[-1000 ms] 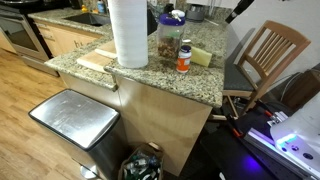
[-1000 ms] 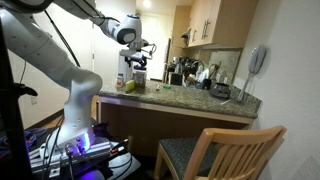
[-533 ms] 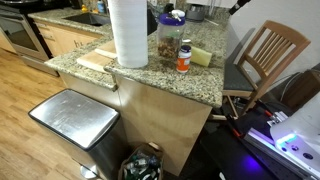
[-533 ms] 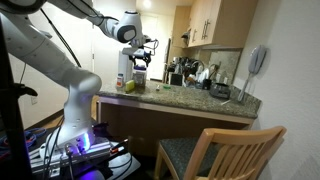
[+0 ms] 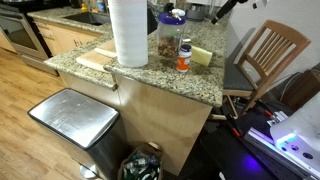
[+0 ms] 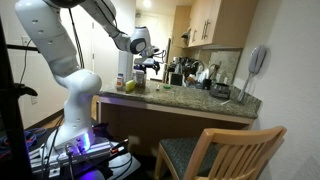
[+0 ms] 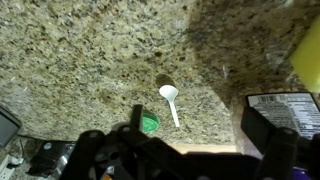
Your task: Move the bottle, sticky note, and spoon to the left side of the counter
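In the wrist view a small white spoon [image 7: 170, 100] lies on the speckled granite counter [image 7: 80, 50], with a green round cap [image 7: 149, 124] beside it. The jar's white label [image 7: 285, 105] shows at the right, and the yellow sticky note [image 7: 310, 50] at the right edge. My gripper [image 7: 198, 125] is open and empty, hovering above the counter near the spoon. In an exterior view the orange bottle [image 5: 184, 57] stands next to the sticky note [image 5: 203, 55], with the gripper [image 5: 225, 8] high behind them. The gripper [image 6: 150, 65] also shows above the counter [image 6: 190, 100].
A tall paper towel roll [image 5: 128, 32] and a clear jar with a blue lid [image 5: 171, 35] stand by the bottle. A wooden board [image 5: 95, 62] lies at the counter's edge. A trash bin [image 5: 75, 120] and a wooden chair [image 5: 268, 55] stand beside the counter.
The arm has swung along the counter. The gripper has shifted sideways and slightly down over the counter, and it now shows at the top of the view with the paper towel roll.
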{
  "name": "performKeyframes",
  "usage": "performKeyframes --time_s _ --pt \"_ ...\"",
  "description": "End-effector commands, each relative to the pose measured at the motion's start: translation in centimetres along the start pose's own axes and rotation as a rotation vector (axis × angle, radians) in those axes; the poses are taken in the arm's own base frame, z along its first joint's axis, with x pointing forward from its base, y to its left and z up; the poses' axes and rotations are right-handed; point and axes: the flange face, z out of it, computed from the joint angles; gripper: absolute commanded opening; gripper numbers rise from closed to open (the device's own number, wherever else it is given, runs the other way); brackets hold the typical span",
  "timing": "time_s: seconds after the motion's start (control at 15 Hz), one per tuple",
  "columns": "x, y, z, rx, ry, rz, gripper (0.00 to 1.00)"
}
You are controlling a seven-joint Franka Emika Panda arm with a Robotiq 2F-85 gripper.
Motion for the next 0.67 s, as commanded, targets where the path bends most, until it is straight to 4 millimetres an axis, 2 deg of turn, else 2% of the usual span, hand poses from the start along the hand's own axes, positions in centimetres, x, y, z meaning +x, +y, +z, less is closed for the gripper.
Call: performKeyframes --time_s 0.0,0.07,0.27,0.47,0.53,0.6 --pt "3.4 1.1 1.7 0.033 0.015 0.051 1.0" --pt "1.8 0.4 1.2 0.016 0.001 0.029 1.0" --pt "3.3 0.7 1.6 0.025 0.012 0.047 1.0" --pt "3.4 1.8 5.7 0.003 -0.025 0.097 1.0" --pt "3.0 2.2 5.5 0.006 -0.023 0.106 1.0" --pt "3.2 2.6 6.1 0.009 -0.022 0.117 1.0"
